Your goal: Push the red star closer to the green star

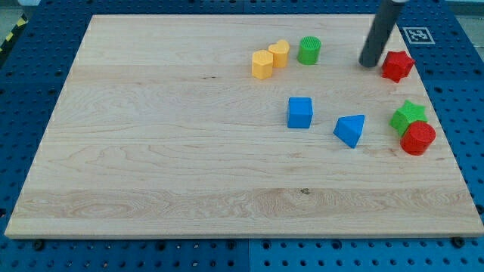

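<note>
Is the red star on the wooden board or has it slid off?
On. The red star lies wholly on the board, near its top right edge, my tip just left of it.

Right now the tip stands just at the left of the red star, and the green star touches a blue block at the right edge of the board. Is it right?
Not quite. The camera view shows my tip just left of the red star, but the green star touches a red block, not a blue one, near the board's right edge.
</note>
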`<state>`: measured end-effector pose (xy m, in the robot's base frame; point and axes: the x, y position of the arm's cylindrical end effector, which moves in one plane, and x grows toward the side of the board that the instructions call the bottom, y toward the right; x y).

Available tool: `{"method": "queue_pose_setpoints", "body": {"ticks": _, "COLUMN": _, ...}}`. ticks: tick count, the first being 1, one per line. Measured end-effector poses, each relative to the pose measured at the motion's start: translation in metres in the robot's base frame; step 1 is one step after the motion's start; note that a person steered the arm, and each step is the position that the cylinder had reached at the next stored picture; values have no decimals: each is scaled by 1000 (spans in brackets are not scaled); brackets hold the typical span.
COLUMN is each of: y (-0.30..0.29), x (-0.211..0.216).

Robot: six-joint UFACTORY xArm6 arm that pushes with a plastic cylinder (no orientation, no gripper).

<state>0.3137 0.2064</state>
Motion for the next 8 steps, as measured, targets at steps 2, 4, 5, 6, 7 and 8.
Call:
{"method": "queue_pose_setpoints", "body": {"ticks": 2, "y": 56, "x": -27}}
{"method": "queue_pose_setpoints", "body": {"ticks": 4, "y": 56, "x": 55}}
{"method": "queue_pose_setpoints", "body": {"ticks": 5, "y": 56, "x": 65}}
{"method": "queue_pose_setpoints", "body": {"ticks": 6, "y": 57, "x": 61}}
{"method": "queue_pose_setpoints", "body": {"ticks": 7, "y": 57, "x": 64}}
{"method": "queue_pose_setpoints", "body": {"ticks": 8, "y": 57, "x": 67}}
